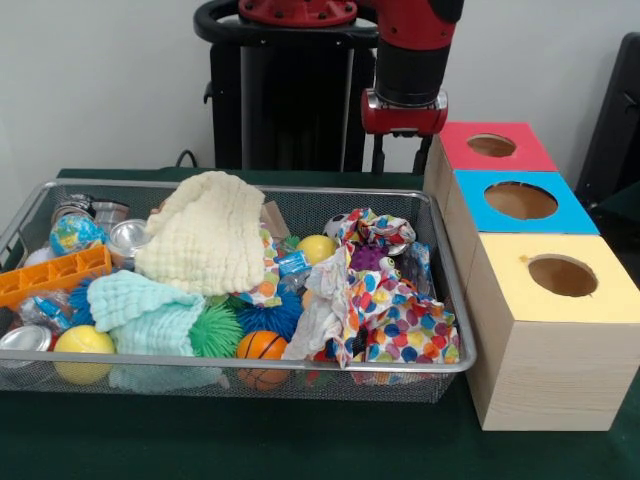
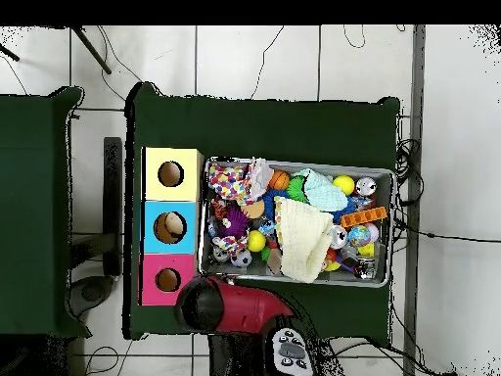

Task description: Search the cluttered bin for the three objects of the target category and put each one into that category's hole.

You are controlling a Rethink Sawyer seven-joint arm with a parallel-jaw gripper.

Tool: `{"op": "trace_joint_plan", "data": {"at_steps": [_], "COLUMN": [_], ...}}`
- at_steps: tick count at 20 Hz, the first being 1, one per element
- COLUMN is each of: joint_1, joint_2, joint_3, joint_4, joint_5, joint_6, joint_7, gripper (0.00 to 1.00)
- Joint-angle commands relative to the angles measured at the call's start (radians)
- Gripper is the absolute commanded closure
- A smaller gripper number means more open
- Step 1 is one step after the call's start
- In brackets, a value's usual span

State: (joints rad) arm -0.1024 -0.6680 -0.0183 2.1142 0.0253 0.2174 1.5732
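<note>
The silver wire-mesh bin (image 1: 250, 367) lies on the green table and is full of clutter; it also shows in the overhead view (image 2: 393, 227). One small blue and white packet (image 1: 293, 263) lies between the cream cloth and a yellow ball. Another crinkly packet (image 1: 46, 312) lies at the bin's left end. A third clear and blue packet (image 1: 416, 264) lies by the right wall, partly under the patterned cloth. My gripper (image 1: 403, 150) hangs behind the bin's far right corner, next to the red box, above the table and holding nothing that I can see.
Three boxes stand right of the bin, each with a round hole: red (image 1: 492, 146), blue (image 1: 520, 200), yellow (image 1: 562, 275). In the bin lie a cream cloth (image 1: 205, 240), a mint cloth (image 1: 145, 310), a patterned cloth (image 1: 395, 310), balls, cans and an orange tray (image 1: 50, 275).
</note>
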Motion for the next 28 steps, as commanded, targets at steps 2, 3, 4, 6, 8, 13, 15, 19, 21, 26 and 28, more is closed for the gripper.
{"op": "trace_joint_plan", "data": {"at_steps": [2,3,4,6,8,13,15,19,21,26,28], "joint_1": [-0.01,-0.008,-0.004,0.004,0.008,0.064,0.074,0.064,0.055,0.046,0.05], "joint_2": [0.062,0.068,0.07,0.081,0.098,0.144,0.154,0.18,0.191,0.226,0.248], "joint_3": [0.085,0.085,0.08,0.074,0.075,0.033,0.03,0.05,0.059,0.069,0.07], "joint_4": [-0.169,-0.177,-0.186,-0.207,-0.233,-0.289,-0.289,-0.288,-0.294,-0.314,-0.331], "joint_5": [0.054,0.056,0.055,0.054,0.054,0.057,0.058,0.056,0.05,0.046,0.045], "joint_6": [-0.095,-0.094,-0.086,-0.066,-0.051,-0.03,-0.038,-0.072,-0.079,-0.094,-0.11], "joint_7": [0.186,0.184,0.182,0.175,0.169,0.177,0.186,0.191,0.184,0.182,0.183], "gripper": [0.0,0.0,0.0,0.0,0.0,0.0,0.0,0.0,0.0,0.0,0.0]}}
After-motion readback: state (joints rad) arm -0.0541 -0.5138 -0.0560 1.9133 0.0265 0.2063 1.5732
